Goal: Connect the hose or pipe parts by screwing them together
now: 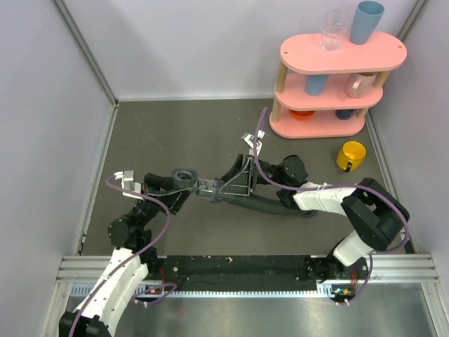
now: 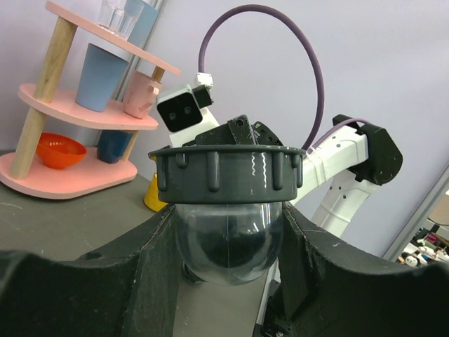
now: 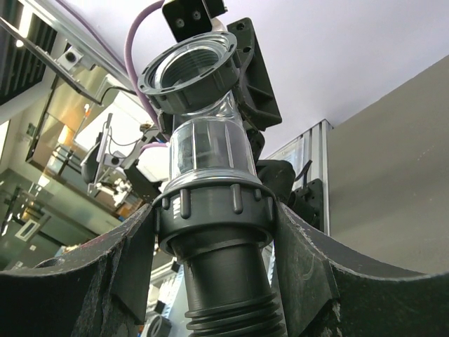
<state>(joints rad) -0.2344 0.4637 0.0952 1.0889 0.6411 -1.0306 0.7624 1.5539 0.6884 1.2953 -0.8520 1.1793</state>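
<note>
Grey table surface [image 1: 175,133] lies below; the left gripper [image 1: 181,181] is clamped on a clear plastic elbow fitting [image 2: 228,242], and the right gripper [image 3: 214,219] is clamped on the dark-grey ring nut [image 3: 210,203] over the long black ribbed hose [image 1: 280,205]. The joint looks part-threaded; next, that nut likely needs twisting against a steady elbow.

A pink three-tier shelf [image 1: 302,53] on the dark grey table [image 1: 175,133] carries a clear glass [image 1: 334,31] and a tall blue cup [image 1: 367,21] on top; a yellow mug [image 1: 351,155] stands near its base.
</note>
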